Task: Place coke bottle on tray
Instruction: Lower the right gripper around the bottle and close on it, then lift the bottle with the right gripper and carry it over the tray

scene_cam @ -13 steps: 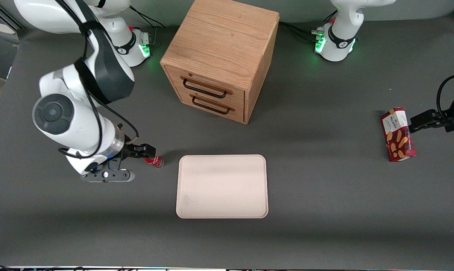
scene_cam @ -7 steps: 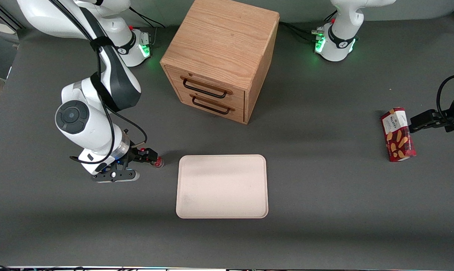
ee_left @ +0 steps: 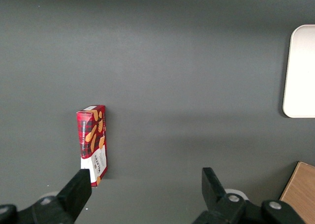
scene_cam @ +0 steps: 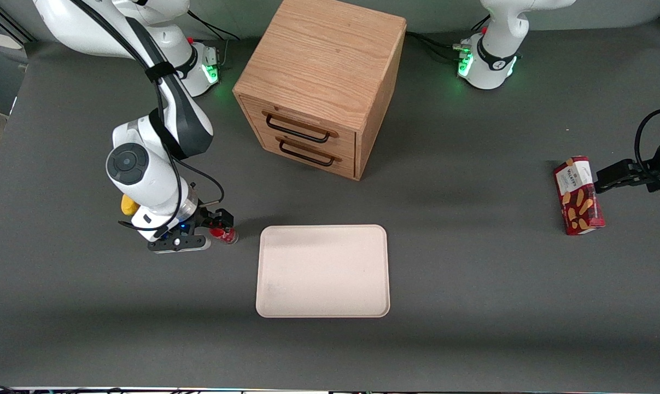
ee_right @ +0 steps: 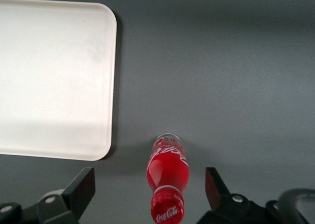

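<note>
A: End effector is spread wide around the coke bottle, upright on the bench beside the tray.

B: Before closing, the fingers should be lowered past the cap.

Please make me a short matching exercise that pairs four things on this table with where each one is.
Things:
1. bottle
2. tray
3. snack box
4. gripper

Places:
A. toward the parked arm's end of the table
B. in front of the drawer cabinet, nearer the front camera
C. open, one finger on each side of the bottle
D. standing on the table beside the tray, between the fingers

Pairs: 1-D, 2-B, 3-A, 4-C
</note>
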